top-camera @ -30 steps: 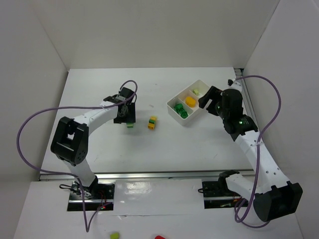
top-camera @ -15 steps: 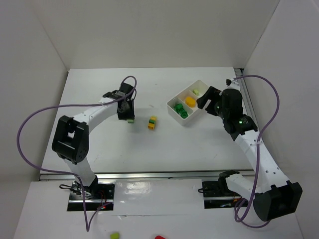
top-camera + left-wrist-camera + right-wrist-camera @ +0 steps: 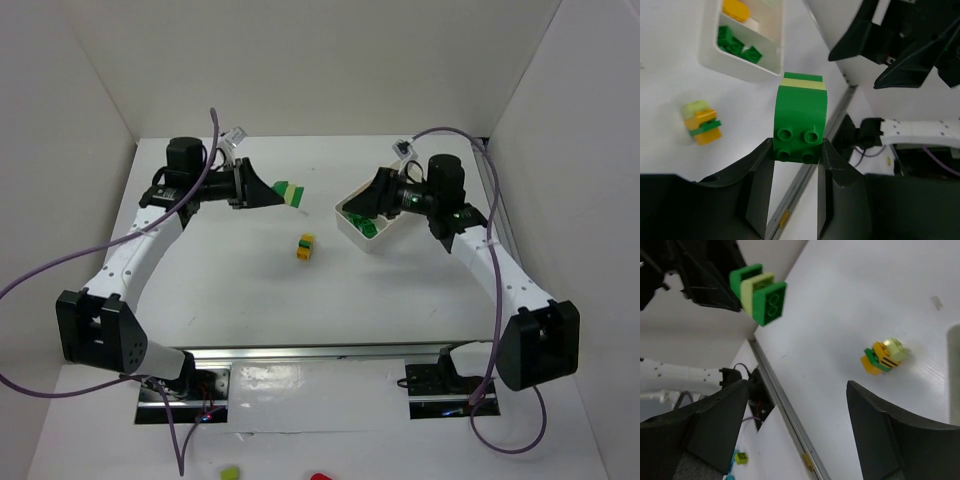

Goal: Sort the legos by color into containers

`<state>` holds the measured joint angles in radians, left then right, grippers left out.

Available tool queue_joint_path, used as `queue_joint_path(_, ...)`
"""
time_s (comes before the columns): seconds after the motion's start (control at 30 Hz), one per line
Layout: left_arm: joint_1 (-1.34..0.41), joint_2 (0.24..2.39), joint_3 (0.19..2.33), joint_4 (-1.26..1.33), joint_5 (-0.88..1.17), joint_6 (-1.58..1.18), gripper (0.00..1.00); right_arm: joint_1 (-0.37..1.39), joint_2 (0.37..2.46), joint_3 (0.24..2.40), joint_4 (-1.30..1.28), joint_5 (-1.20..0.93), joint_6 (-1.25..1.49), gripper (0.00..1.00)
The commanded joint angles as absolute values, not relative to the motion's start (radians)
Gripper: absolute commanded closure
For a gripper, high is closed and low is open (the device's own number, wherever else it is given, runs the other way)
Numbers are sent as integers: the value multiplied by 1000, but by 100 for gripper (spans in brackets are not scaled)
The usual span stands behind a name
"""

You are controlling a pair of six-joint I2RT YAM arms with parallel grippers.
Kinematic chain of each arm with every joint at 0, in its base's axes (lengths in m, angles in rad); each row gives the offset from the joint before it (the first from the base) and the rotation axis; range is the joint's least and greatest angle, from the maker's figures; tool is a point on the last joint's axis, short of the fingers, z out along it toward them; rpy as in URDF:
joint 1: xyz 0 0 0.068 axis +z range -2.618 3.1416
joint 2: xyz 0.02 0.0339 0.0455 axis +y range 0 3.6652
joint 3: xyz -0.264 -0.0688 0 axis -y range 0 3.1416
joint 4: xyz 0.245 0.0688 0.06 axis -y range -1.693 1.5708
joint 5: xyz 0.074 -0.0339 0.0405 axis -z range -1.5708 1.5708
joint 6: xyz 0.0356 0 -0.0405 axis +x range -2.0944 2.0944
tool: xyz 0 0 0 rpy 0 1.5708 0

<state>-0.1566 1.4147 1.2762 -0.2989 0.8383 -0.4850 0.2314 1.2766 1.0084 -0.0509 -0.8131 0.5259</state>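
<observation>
My left gripper (image 3: 278,193) is raised above the table and shut on a stack of legos (image 3: 291,193): two green bricks with a pale yellow-green one between them (image 3: 800,117). The stack sticks out past the fingertips toward the right arm. My right gripper (image 3: 358,205) stands open and empty, facing that stack (image 3: 760,292) from beside the white tray (image 3: 385,240). In the tray's compartments lie green bricks (image 3: 737,44) and a yellow one (image 3: 735,9). A yellow, green and pale-green stack (image 3: 306,246) lies on the table between the arms.
White walls close the table at the back and both sides. A metal rail (image 3: 785,412) runs along the near edge. Beyond it, off the table, lie a loose green brick (image 3: 230,472) and a red piece (image 3: 320,477).
The left gripper shut on the green stack, lifted it off the table and swung up to point right. The right gripper turned from over the tray to face left.
</observation>
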Motion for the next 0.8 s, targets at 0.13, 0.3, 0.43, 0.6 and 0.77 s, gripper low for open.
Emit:
queue_joint_path(0.13, -146, 1414, 1210, 2, 1150, -650, 100, 330, 1377, 1199, 74, -973, 486, 11)
queue_joint_path(0.3, -146, 1405, 1210, 23, 1169, -660, 100, 377, 1459, 1244, 146, -1006, 518, 10)
queue_joint_path(0.43, -146, 1396, 1210, 23, 1169, -660, 100, 419, 1512, 1290, 146, -1006, 508, 10)
queue_joint_path(0.6, -146, 1387, 1210, 23, 1180, -660, 100, 443, 1555, 1313, 204, -1026, 541, 12)
queue_joint_path(0.77, -146, 1387, 1210, 23, 1189, -660, 100, 462, 1592, 1328, 251, -1026, 578, 28)
